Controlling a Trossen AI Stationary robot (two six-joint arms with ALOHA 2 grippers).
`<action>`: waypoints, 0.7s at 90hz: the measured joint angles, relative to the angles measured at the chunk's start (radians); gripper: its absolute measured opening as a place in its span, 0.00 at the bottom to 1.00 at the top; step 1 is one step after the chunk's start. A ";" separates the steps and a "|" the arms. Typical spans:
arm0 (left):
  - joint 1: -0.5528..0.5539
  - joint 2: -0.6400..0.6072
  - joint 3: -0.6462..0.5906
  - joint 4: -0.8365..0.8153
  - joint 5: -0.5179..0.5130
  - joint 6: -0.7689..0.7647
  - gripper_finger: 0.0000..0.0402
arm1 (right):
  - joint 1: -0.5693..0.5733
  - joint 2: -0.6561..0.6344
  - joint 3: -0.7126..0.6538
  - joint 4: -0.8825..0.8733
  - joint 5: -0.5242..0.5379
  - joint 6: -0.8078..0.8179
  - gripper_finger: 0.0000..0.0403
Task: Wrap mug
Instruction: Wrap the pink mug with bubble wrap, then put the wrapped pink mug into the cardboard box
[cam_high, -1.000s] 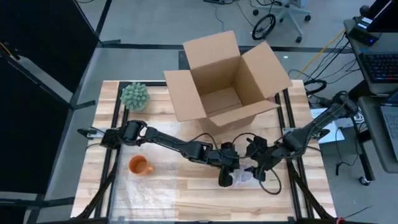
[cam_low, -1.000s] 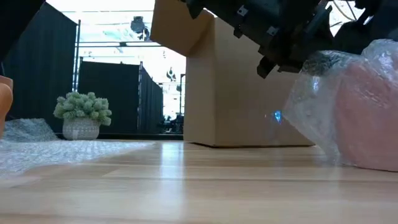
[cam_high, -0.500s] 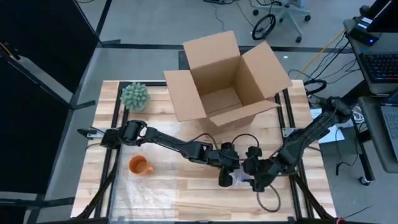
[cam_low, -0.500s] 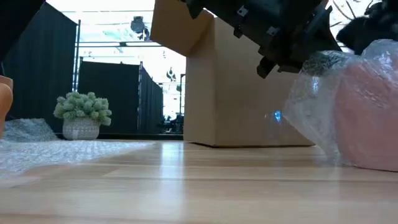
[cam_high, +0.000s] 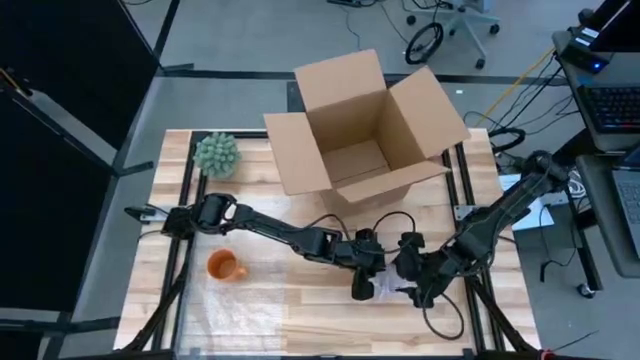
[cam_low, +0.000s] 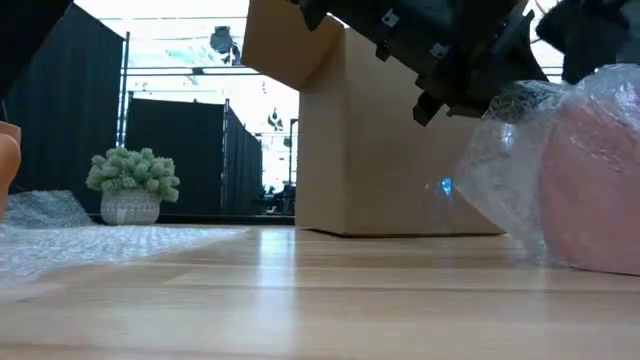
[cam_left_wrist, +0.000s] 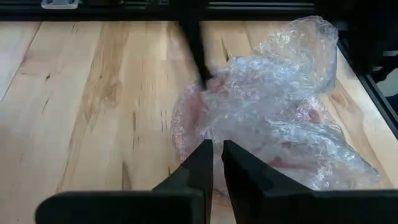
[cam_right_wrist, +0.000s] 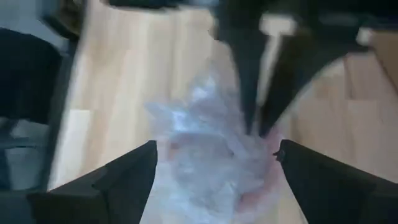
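Note:
A pink mug bundled in clear bubble wrap (cam_left_wrist: 273, 118) lies on the wooden table right of centre, also seen in the low view as the wrapped mug (cam_low: 575, 180). My left gripper (cam_left_wrist: 215, 149) comes down onto the bundle's left side and is shut on the wrap; from overhead, my left gripper (cam_high: 362, 288) is beside the bundle. My right gripper (cam_right_wrist: 216, 149) is open, its fingers standing wide on either side of the bundle, which it reaches from the table's right; overhead, my right gripper (cam_high: 410, 284) is at the bundle. My left gripper pinches a bit of the bubble wrap (cam_left_wrist: 214, 138) between its two fingers, on the side of the bundle toward the table's left. The fingers slant down from above. The bundle rests on the table. My right gripper: I cannot tell whether its fingers touch the wrap.
An open cardboard box (cam_high: 365, 125) stands at the far middle. An orange mug (cam_high: 225, 267) sits at the left beside a loose sheet of bubble wrap (cam_high: 235, 312). A small potted plant (cam_high: 216, 155) is at the far left.
My right gripper has moved slightly toward the table's near edge, already at the wrapped mug, and now straddles it. My left gripper and the bundle have kept still.

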 joint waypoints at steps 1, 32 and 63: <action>0.000 0.000 0.000 0.000 0.000 0.000 0.07 | 0.004 0.000 0.000 0.007 -0.011 -0.002 0.79; 0.000 0.000 0.000 0.000 0.000 0.006 0.07 | 0.120 0.145 0.000 0.043 -0.013 -0.031 0.79; 0.000 0.000 0.000 0.000 0.000 0.007 0.07 | 0.078 0.334 0.006 0.055 0.048 -0.083 0.77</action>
